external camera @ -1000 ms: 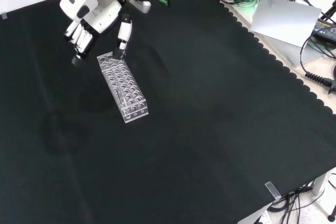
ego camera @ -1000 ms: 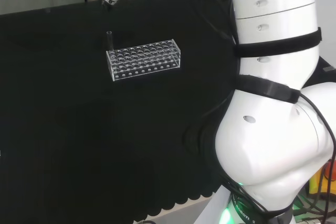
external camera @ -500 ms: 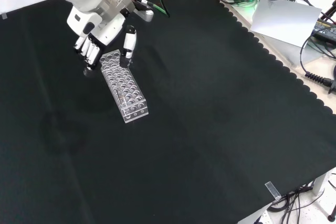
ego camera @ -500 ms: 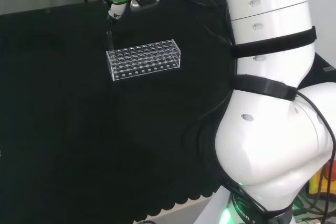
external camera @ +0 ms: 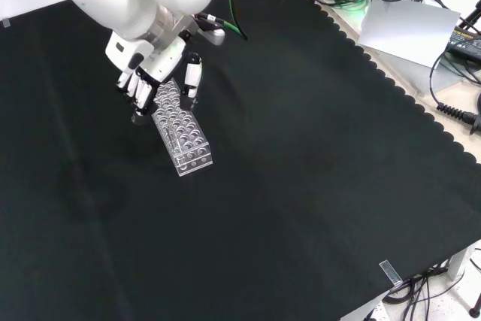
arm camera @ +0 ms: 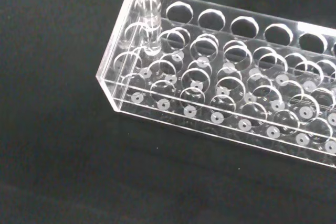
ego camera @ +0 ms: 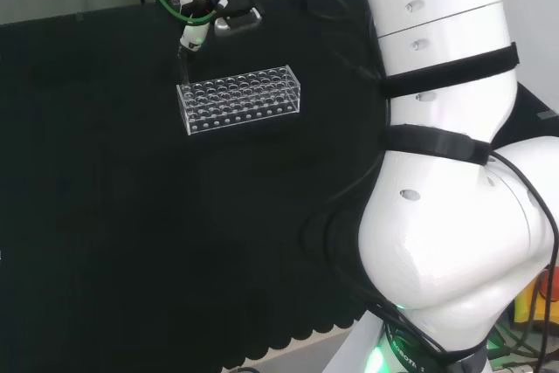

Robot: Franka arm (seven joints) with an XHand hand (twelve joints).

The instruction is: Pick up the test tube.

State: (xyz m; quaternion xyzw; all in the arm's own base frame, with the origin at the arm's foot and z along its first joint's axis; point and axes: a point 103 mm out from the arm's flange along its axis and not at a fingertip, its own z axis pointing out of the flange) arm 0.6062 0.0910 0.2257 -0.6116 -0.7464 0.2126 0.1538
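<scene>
Test tube stands upright in a corner hole of the clear rack, plain in the wrist view. Front view: hand over the rack's far end, fingers relaxed, holding nothing. Black cloth covers the tabletop.

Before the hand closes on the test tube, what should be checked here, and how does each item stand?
1. Test tube seated upright in a corner hole of the clear rack: ok, seen in the wrist view.
2. Hand over the tube's end of the rack: not yet, it shows over the far end in the front view.
3. Fingers and thumb apart, ready to close: ok, not yet curled.
4. Tube actually between fingers and thumb: not yet, it stands clear of the hand in the front view.
5. Neighbouring holes free of other tubes: ok in the wrist view.
6. Rack lying flat on the black cloth: ok.
</scene>
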